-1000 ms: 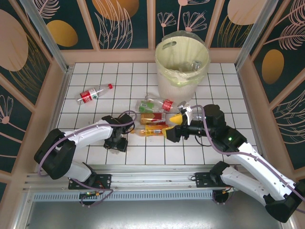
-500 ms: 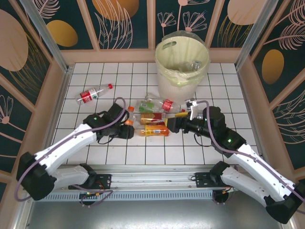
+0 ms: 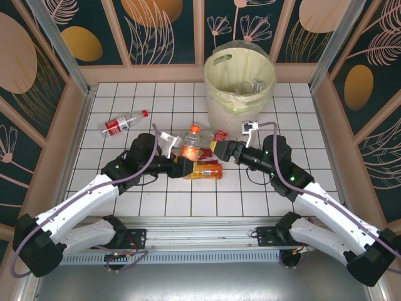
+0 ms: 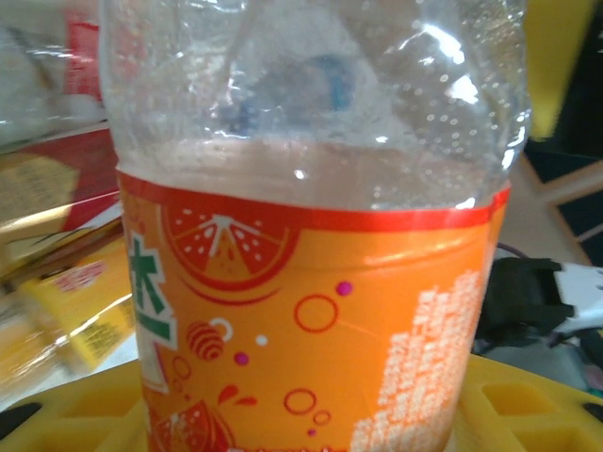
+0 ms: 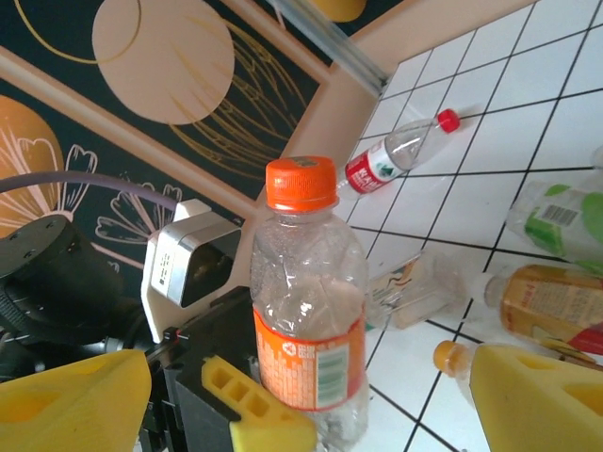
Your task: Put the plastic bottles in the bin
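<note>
Bin (image 3: 220, 116): far centre of table, bag-lined; left gripper (image 3: 183, 160): clamped on orange-label bottle (image 3: 191, 143), upright beside loose bottles (image 3: 203, 170); right gripper (image 3: 220, 148): wide open, empty, facing it; step, likely: handover; next: right gripper closes on bottle, left releases.

Both arms reach inward, left tool (image 3: 185, 164) clamped, right tool (image 3: 218, 148) spread wide.

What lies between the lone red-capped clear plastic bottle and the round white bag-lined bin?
Bare white tiles separate that bottle from the bin, per the top view.
</note>
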Available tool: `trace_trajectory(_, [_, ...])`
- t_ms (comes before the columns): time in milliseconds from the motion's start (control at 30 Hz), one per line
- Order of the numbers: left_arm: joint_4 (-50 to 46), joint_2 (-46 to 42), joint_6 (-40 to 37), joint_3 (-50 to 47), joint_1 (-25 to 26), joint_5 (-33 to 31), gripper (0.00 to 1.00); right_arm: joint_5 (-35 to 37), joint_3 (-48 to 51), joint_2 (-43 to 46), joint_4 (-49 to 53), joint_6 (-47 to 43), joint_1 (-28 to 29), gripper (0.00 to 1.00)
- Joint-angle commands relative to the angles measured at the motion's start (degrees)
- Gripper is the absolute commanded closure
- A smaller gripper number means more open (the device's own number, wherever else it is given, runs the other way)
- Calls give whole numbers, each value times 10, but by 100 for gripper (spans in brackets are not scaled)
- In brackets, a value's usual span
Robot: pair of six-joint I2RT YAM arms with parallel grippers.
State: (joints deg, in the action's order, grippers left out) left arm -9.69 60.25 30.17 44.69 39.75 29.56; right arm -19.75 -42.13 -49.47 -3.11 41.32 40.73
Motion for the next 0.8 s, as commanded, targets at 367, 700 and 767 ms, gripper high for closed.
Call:
trace_trajectory(367, [215,55,39,-9,1,164,44,-104,-34,-75,-110,-3,5,16])
trace_trajectory(700, [221,84,33,2,15,168,43,-120,-48,-109,-120,-9,8,33])
trace_trajectory(767, [220,84,31,4,15,168,42,-117,-49,-108,-116,-11,8,38])
